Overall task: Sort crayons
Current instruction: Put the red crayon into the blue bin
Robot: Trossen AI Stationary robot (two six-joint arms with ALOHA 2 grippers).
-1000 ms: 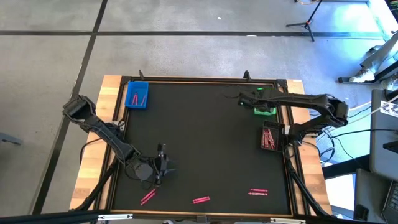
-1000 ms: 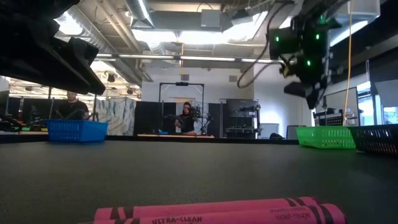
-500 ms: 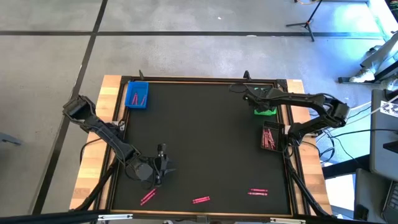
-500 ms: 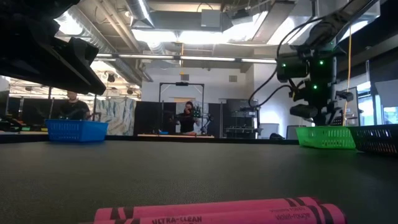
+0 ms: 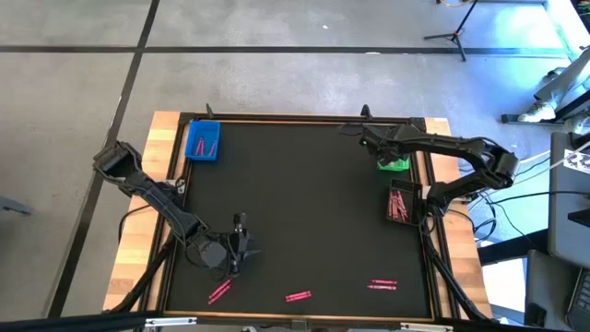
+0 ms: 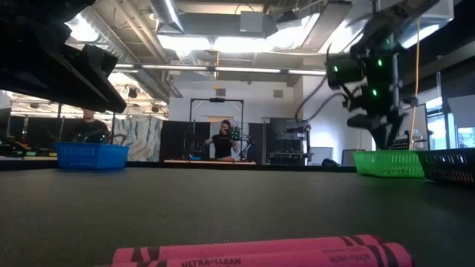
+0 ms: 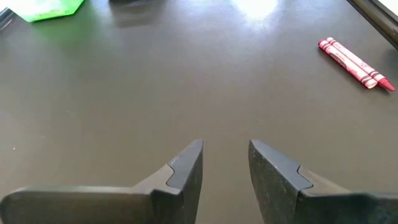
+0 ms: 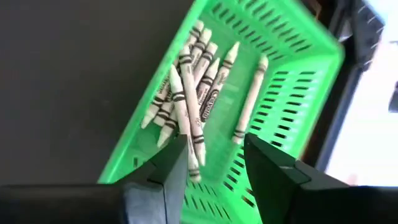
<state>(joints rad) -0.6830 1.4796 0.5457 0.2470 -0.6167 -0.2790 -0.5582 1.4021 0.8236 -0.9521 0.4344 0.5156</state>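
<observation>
The right pincer (image 8: 214, 158) hangs over the green tray (image 8: 292, 56) at the far right of the bench (image 5: 304, 203). Its fingers stand apart with nothing between them. Right under them in the tray lie the pale crayons (image 8: 186, 93), a loose heap of white sticks, one more lying alone nearer the tray's middle. From above, the arm covers most of the green tray (image 5: 395, 164), so its crayons cannot be made out there.

The left pincer (image 7: 225, 165) is low over the near left part of the bench, fingers parted around bare bench surface, gripping nothing. A pair of pink crayons (image 7: 353, 63) lies side by side well ahead of it and off to one side, not touching it.

More pink crayons lie along the near edge: one pair (image 5: 219, 292) just beside the left pincer, one (image 5: 298, 297) near the middle, one (image 5: 383, 284) toward the right. A dark tray (image 5: 399, 204) on the right edge holds a bunch of pink ones; a blue tray (image 5: 203, 140) at the far left corner holds a couple.

In the low view, two pink crayons (image 6: 260, 252) fill the foreground, cut off by the picture's lower edge.
</observation>
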